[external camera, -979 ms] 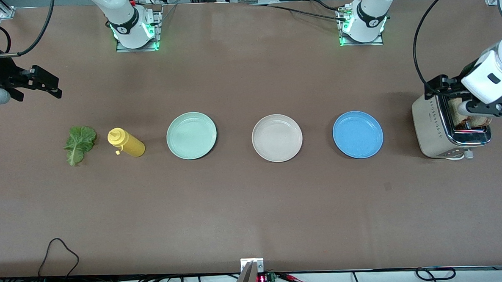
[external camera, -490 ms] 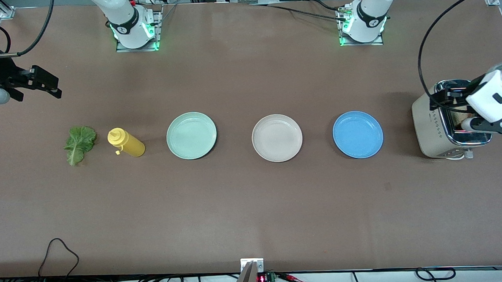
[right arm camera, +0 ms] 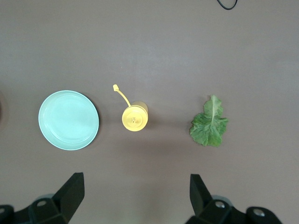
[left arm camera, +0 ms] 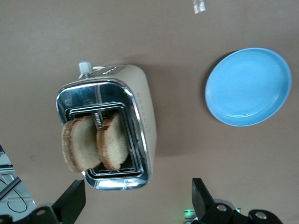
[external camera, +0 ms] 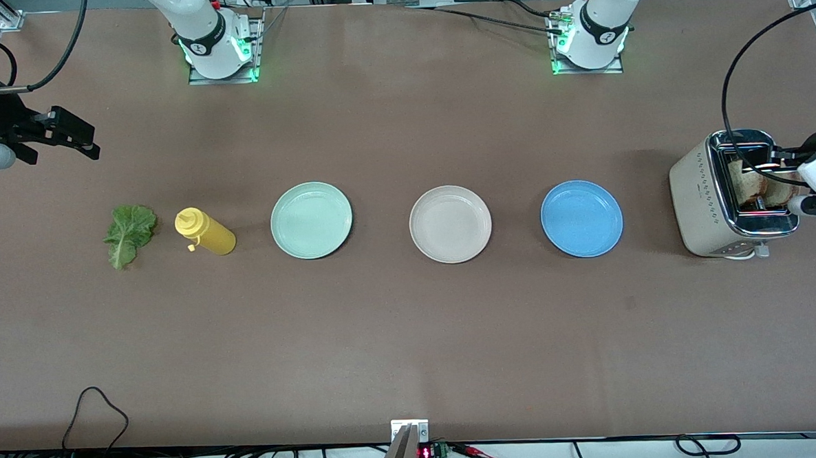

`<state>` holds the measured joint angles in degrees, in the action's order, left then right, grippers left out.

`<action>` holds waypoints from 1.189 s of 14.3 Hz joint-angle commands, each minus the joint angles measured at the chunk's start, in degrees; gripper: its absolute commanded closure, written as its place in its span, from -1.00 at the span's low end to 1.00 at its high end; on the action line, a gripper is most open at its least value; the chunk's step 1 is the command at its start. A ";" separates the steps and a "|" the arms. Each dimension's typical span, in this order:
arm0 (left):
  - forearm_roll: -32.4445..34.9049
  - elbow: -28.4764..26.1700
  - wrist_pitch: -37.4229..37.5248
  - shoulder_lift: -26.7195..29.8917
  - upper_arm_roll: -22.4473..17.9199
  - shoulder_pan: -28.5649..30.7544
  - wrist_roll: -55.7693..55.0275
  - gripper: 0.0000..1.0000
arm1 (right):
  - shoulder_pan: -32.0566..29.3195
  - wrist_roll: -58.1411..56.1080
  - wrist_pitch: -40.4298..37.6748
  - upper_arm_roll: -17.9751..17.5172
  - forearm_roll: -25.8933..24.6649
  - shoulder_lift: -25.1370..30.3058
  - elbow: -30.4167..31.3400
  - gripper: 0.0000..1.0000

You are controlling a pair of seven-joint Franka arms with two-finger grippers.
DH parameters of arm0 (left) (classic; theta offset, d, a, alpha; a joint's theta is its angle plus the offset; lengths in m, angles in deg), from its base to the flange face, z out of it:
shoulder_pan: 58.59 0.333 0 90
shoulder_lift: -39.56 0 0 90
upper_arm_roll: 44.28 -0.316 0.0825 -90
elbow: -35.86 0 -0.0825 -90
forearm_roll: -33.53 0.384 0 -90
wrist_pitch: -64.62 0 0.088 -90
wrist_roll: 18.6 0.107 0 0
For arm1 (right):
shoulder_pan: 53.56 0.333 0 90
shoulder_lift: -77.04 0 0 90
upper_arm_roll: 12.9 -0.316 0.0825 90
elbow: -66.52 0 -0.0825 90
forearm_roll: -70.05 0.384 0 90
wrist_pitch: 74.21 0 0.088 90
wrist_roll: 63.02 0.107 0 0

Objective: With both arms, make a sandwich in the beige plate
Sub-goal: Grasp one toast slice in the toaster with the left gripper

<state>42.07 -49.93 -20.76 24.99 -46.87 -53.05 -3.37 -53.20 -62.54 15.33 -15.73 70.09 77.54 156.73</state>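
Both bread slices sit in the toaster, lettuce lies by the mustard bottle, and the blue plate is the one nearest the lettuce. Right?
Not quite. The plate nearest the lettuce is the pale green plate, as the front view shows; the blue plate lies beside the toaster. Both bread slices are in the toaster, and the lettuce lies by the mustard bottle.

Green plate (external camera: 311,220), blue plate (external camera: 582,218), toaster (external camera: 706,202) — yellow bottle (external camera: 205,231) upright.

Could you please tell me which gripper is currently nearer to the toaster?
Left. The left gripper hangs open at the toaster, where two bread slices stand in the slots. The right gripper waits open at the right arm's end of the table, above the lettuce leaf.
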 commanded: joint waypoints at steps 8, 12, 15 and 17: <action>1.04 -30.91 -30.17 10.69 0.56 8.35 6.39 -1.00 | 0.00 0.14 -1.11 0.02 -0.22 0.47 -0.47 -1.00; 0.86 -32.59 -31.94 10.61 0.56 9.32 6.65 -0.73 | 0.52 0.14 -1.11 0.63 -0.22 0.47 -0.47 -1.00; 0.77 -33.39 -31.95 10.52 0.56 10.46 6.65 -0.46 | 0.79 0.14 -1.11 0.90 -0.22 0.47 -0.47 -1.00; 0.77 -33.48 -31.95 10.08 0.56 10.55 6.65 0.04 | 0.70 0.14 -1.11 0.90 -0.22 0.47 -0.47 -1.00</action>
<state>42.22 -81.82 -51.80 33.84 -46.91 -43.42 2.15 -53.18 -62.55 15.14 -15.46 70.09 77.54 156.73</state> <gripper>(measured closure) 0.330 0.000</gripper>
